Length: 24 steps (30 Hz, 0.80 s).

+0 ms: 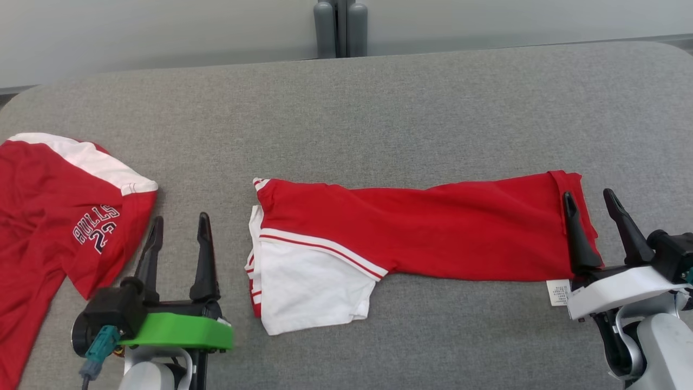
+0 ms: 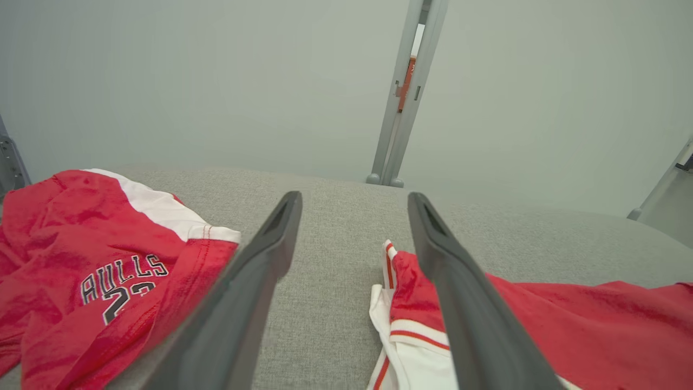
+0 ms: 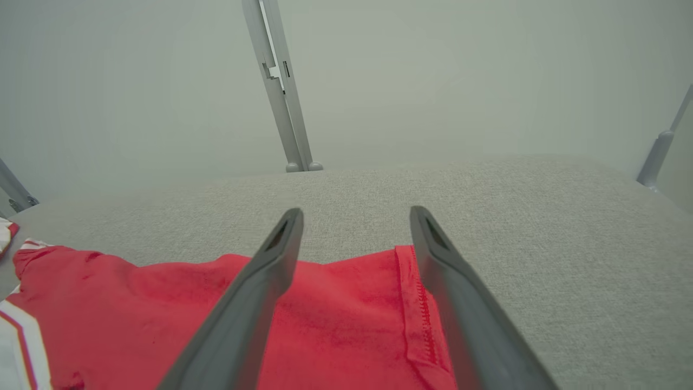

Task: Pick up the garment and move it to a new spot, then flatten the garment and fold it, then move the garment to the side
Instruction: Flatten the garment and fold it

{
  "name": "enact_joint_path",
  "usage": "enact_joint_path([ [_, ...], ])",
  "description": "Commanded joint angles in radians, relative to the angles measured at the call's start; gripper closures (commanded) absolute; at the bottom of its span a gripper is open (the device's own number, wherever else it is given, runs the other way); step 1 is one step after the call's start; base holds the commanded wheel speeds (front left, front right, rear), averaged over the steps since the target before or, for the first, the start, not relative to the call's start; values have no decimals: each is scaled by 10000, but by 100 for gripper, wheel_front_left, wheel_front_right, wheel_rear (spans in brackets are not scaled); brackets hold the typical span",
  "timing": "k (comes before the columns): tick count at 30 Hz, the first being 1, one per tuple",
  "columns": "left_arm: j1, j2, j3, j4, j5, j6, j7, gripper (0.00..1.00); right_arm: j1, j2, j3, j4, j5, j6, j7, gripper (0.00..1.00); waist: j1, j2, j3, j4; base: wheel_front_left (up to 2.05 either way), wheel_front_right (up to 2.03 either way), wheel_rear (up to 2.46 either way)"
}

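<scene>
The garment [image 1: 433, 233] is red with a white, red-striped sleeve and lies folded into a long strip across the middle of the grey padded table [image 1: 379, 108]. My left gripper [image 1: 181, 218] is open over bare table, just left of the garment's sleeve end [image 2: 411, 325], holding nothing. My right gripper [image 1: 587, 193] is open too, low over the garment's right hem [image 3: 417, 314], with one finger above the cloth and one past its edge. A white label [image 1: 557, 292] sticks out at that end.
A second red garment [image 1: 54, 216] with a white panel and "BULLS 23" lettering lies crumpled at the table's left edge [image 2: 81, 260]. A grey post [image 1: 341, 27] stands behind the table's far edge. Bare grey surface stretches behind the folded strip.
</scene>
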Motion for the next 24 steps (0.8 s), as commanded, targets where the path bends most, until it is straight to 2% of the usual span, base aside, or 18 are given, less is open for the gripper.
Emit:
enact_joint_path([
  [1, 117, -68, 39, 92, 126, -152, -26, 0, 27, 113, -179, 177, -106, -18, -28, 0, 0, 0, 109, 96, 0, 0, 0],
  [5, -179, -128, 54, 266, 428, -410, -26, 0, -323, 497, -924, 1008, -328, -16, -30, 0, 0, 0, 372, 261, 0, 0, 0],
  [6, -284, -136, 82, 282, 507, -447, -26, 0, -377, 576, -1079, 1526, -384, -16, -27, 0, 0, 0, 448, 313, 0, 0, 0],
  [13, -618, -154, 135, 357, 587, -614, -27, 0, -1378, 686, -1734, 3672, -975, -16, -29, 0, 0, 0, 804, 561, 0, 0, 0],
  [24, -763, -156, 245, 408, 605, -703, -27, 0, -1989, 1025, -2839, 5185, -1555, -18, -26, 0, 0, 0, 985, 663, 0, 0, 0],
])
